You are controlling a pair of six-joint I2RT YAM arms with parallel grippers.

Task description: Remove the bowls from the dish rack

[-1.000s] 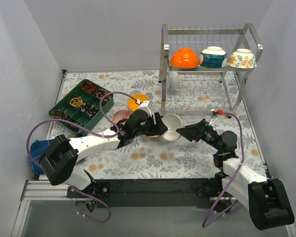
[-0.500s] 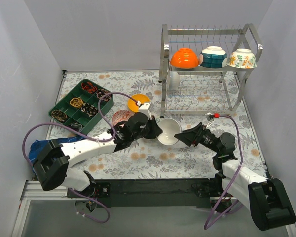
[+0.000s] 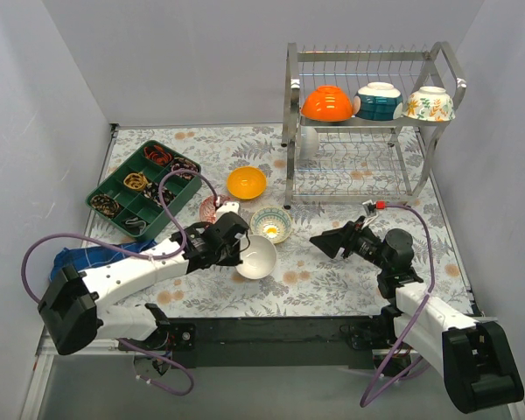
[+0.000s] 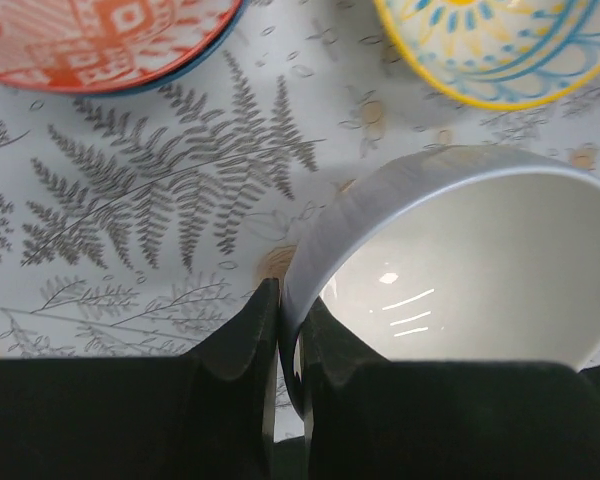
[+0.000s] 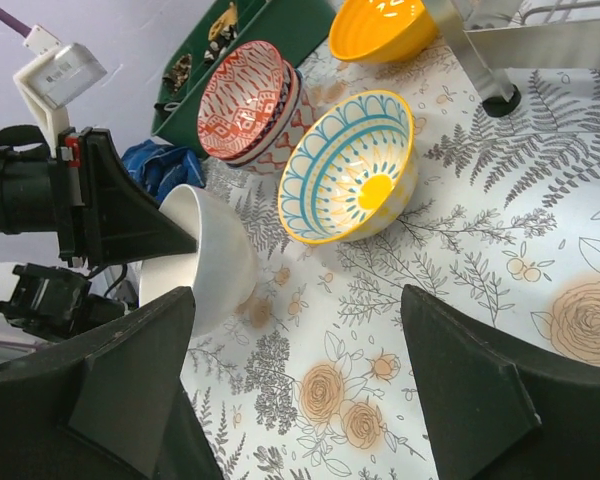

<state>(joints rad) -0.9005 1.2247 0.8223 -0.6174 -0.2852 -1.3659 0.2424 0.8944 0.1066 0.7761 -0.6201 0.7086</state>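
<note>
My left gripper (image 3: 238, 251) is shut on the rim of a white bowl (image 3: 257, 256), tilted low over the table; one finger is inside the rim (image 4: 290, 330), the other outside. My right gripper (image 3: 326, 242) is open and empty, to the right of that bowl (image 5: 205, 255). On the table stand a blue-patterned bowl (image 3: 270, 224), a red-patterned bowl (image 3: 213, 207) and a yellow bowl (image 3: 246, 183). The chrome dish rack (image 3: 290, 131) holds an orange bowl (image 3: 326, 103), a teal bowl (image 3: 378, 101) and a floral bowl (image 3: 429, 103) on top. A white bowl (image 3: 307, 143) leans on the lower tier.
A green compartment tray (image 3: 115, 181) with small items sits at the back left. A blue cloth (image 3: 73, 263) lies at the left edge. Grey walls close the left, back and right sides. The rack's foot (image 5: 500, 98) stands just beyond the blue-patterned bowl.
My left gripper has carried the white bowl left and toward the front, away from my right gripper, uncovering the blue-patterned bowl. My right gripper has sunk slightly.
</note>
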